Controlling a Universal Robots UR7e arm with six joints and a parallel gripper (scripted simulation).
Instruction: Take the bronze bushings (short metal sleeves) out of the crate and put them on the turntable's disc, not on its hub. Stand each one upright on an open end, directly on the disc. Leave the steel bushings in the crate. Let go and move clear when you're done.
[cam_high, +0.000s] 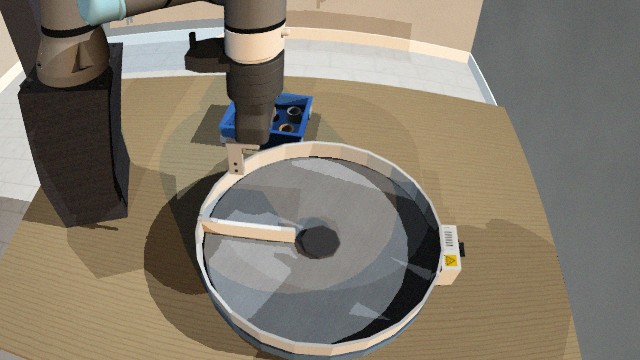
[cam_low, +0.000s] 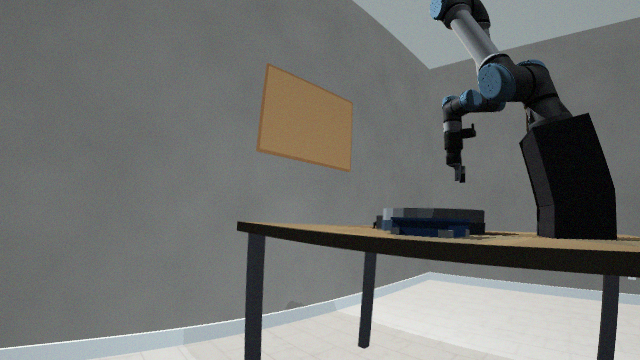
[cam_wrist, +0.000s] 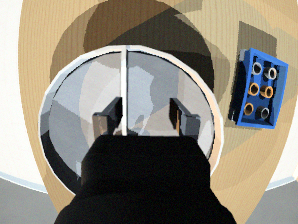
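Observation:
The blue crate (cam_high: 274, 122) stands on the table behind the turntable, and my arm hides its left part. In it I see a dark steel bushing (cam_high: 294, 114) and a bronze bushing (cam_high: 286, 128), both upright. The wrist view shows the crate (cam_wrist: 258, 90) with several bronze and steel bushings. The grey disc (cam_high: 320, 250) with its dark hub (cam_high: 317, 242) holds no bushings. My gripper (cam_high: 239, 161) (cam_low: 459, 173) is open and empty. It hangs high above the table, over the disc's far-left rim near the crate, and its fingers point down.
A pale rim wall (cam_high: 210, 280) rings the disc, and a pale bar (cam_high: 247, 231) runs from the rim to the hub. A control box (cam_high: 450, 255) sits on the turntable's right side. The robot's black pedestal (cam_high: 75, 145) stands at the left.

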